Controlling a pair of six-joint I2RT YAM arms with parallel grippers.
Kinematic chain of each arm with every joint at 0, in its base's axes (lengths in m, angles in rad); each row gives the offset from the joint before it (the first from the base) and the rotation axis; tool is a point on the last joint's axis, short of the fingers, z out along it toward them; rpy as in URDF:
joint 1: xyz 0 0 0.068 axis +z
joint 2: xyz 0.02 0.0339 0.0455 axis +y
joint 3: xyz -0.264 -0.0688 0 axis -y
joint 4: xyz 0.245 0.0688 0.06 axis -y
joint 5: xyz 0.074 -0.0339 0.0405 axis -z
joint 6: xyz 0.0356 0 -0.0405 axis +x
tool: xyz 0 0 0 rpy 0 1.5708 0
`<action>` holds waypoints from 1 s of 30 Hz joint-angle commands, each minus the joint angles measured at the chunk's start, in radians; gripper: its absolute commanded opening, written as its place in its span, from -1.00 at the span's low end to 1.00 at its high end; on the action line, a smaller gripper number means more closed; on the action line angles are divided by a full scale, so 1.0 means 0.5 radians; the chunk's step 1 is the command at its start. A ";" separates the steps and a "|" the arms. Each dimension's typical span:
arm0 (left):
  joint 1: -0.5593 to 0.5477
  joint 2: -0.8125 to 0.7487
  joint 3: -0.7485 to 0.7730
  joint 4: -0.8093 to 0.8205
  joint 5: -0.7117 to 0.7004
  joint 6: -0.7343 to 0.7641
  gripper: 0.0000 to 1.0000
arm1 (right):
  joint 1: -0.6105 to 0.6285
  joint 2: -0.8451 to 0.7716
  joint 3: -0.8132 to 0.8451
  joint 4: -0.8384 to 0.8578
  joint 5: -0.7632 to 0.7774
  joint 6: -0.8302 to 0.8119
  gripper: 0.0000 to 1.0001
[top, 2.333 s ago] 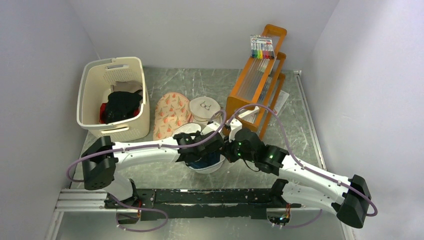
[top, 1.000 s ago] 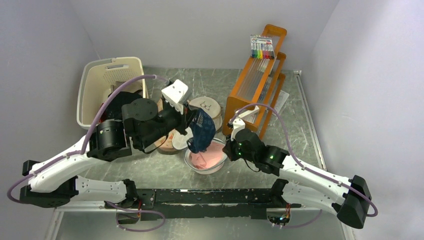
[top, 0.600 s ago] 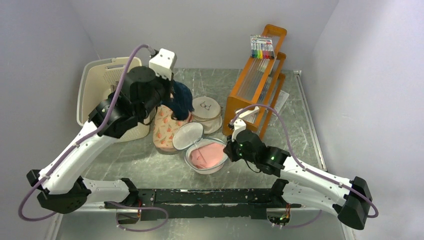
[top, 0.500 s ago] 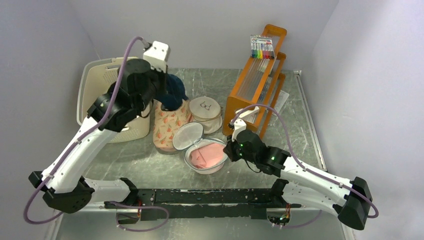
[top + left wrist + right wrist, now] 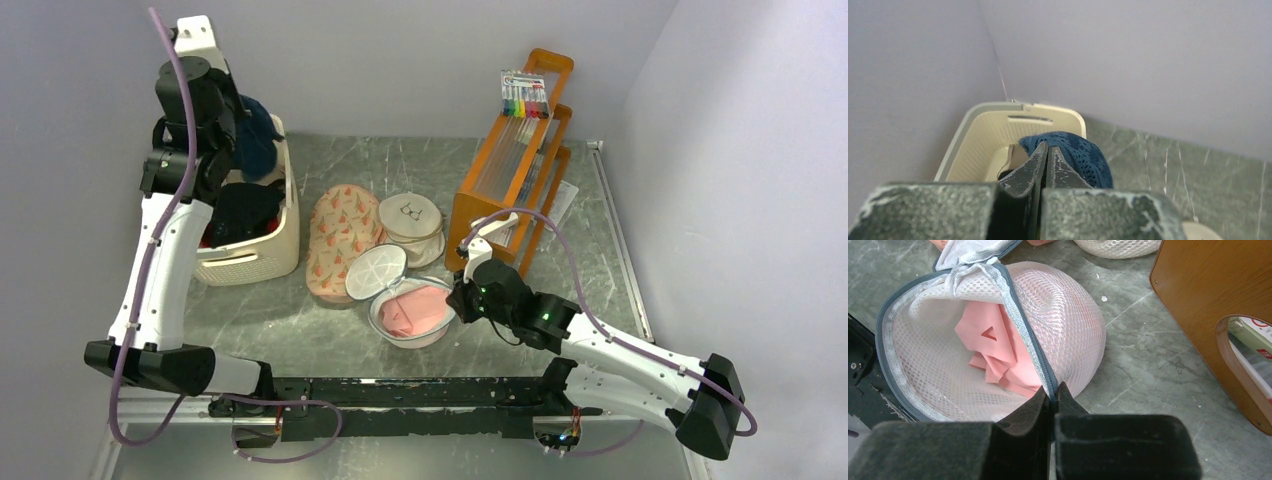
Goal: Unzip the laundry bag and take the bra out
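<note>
We judge the navy bra [image 5: 256,136] light, soft and limp; our left gripper [image 5: 1047,147] is pinched closed on a fold, dangling it bunched, no clear long axis, over the cream basket [image 5: 262,258] at upper left. The round laundry bag [image 5: 415,320] lies at centre, mouth open toward upper left, right gripper [image 5: 1053,388] clamped on its zipper rim [image 5: 1020,327].

I'm driving this from afar, and it reads as a robotics lab test cell: bare pale walls [image 5: 420,60] box in a small marbled table [image 5: 590,250], with the left arm [image 5: 165,270] and right arm [image 5: 620,350] bolted to an aluminium rail [image 5: 165,408] at its near edge. The household things are props — a basket [image 5: 250,262], a mesh bag [image 5: 376,272], an orange rack [image 5: 500,185] topped with markers [image 5: 524,95].
</note>
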 commanded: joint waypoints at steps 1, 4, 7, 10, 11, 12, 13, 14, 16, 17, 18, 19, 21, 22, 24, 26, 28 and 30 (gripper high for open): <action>0.141 -0.001 -0.076 0.348 0.002 -0.064 -0.86 | -0.006 -0.026 -0.025 0.048 0.008 -0.019 -1.00; 0.256 0.068 -0.217 0.390 0.026 -0.149 -0.86 | -0.006 -0.021 -0.025 0.045 0.014 -0.016 -1.00; 0.360 0.085 -0.444 0.503 0.075 -0.234 -0.35 | -0.007 -0.025 -0.024 0.043 0.009 -0.015 -1.00; 0.374 0.055 -0.709 0.601 -0.003 -0.314 0.42 | -0.003 -0.030 -0.023 0.040 0.003 -0.015 -1.00; 0.375 0.025 -0.807 0.643 0.016 -0.329 0.53 | -0.005 -0.031 -0.022 0.039 0.001 -0.015 -1.00; 0.375 -0.013 -0.906 0.695 0.071 -0.333 0.57 | -0.003 -0.030 -0.023 0.038 0.000 -0.015 -1.00; 0.375 -0.045 -1.000 0.742 0.149 -0.326 0.59 | -0.005 -0.025 -0.023 0.039 -0.002 -0.016 -1.00; 0.376 -0.077 -1.083 0.779 0.249 -0.302 0.60 | -0.007 -0.022 -0.021 0.035 -0.003 -0.015 -1.00; 0.373 -0.131 -1.224 0.853 0.444 -0.255 0.55 | -0.005 0.000 -0.013 0.027 -0.005 -0.015 -1.00; 0.369 -0.148 -1.256 0.851 0.517 -0.262 0.53 | -0.007 0.012 -0.008 0.024 -0.008 -0.016 -1.00; 0.343 -0.159 -1.253 0.827 0.560 -0.276 0.52 | -0.005 0.021 -0.005 0.027 -0.010 -0.014 -1.00; 0.293 -0.171 -1.251 0.827 0.594 -0.250 0.52 | -0.003 0.032 -0.004 0.028 -0.012 -0.016 -1.00; 0.167 -0.197 -1.268 0.871 0.678 -0.160 0.53 | -0.005 0.055 0.006 0.025 -0.009 -0.016 -1.00; 0.098 -0.208 -1.282 0.893 0.723 -0.121 0.57 | -0.005 0.066 0.008 0.024 -0.005 -0.015 -1.00; -0.050 -0.233 -1.310 0.940 0.789 -0.033 0.64 | -0.003 0.087 0.012 0.024 -0.009 -0.009 -1.00; -0.227 -0.255 -1.338 0.972 0.856 0.082 0.75 | -0.005 0.102 0.010 0.026 -0.009 -0.010 -1.00; -0.349 -0.259 -1.349 0.973 0.884 0.171 0.77 | -0.003 0.110 0.013 0.029 -0.012 -0.011 -1.00; -0.499 -0.246 -1.321 0.916 0.860 0.270 0.78 | -0.005 0.109 0.012 0.032 -0.013 -0.011 -1.00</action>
